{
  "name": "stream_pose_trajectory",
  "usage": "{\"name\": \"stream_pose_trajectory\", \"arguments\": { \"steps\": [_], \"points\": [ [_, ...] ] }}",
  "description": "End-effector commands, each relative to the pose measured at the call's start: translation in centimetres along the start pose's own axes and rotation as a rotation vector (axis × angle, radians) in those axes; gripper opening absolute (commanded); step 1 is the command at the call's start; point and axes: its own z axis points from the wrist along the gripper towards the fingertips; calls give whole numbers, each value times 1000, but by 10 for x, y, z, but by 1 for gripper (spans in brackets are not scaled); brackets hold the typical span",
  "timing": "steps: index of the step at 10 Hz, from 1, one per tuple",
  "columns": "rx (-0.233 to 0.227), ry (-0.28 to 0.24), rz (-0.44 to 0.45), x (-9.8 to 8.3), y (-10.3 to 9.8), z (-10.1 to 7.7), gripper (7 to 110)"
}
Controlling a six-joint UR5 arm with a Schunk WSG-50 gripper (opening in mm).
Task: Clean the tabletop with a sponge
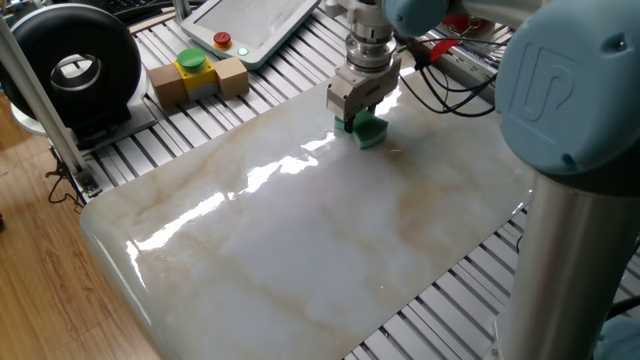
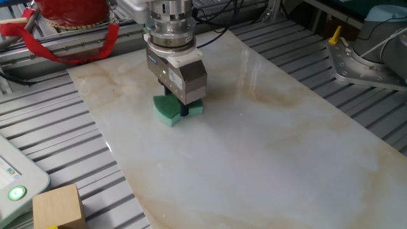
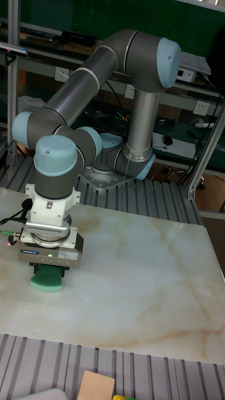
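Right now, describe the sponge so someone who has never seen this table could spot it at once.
Find the large glossy marble tabletop with tan veins, then follow the grey robot arm down to its two-finger gripper near one end. Pinched there, pressed on the slab, sits the small bright green sponge block with a wavy edge, the only green thing on the marble.

"ur" logo on arm joint cap point(image 1: 560, 85); nothing else legible.

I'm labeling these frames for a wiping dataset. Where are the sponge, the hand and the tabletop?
sponge point(image 2: 166, 112): the other fixed view, on its exposed green top, left of the fingers.
hand point(image 2: 184, 109): the other fixed view, between its fingertips, on the sponge.
tabletop point(image 2: 273, 152): the other fixed view, on bare marble surface.
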Motion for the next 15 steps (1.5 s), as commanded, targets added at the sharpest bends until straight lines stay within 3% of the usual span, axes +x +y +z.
{"name": "stream_pose_trajectory", "arguments": {
  "steps": [1,6,15],
  "points": [
    [-17,0,20,-3,11,-4,7],
    [-14,-2,32,-10,22,6,7],
    [-37,-6,39,-12,31,5,7]
  ]
}}
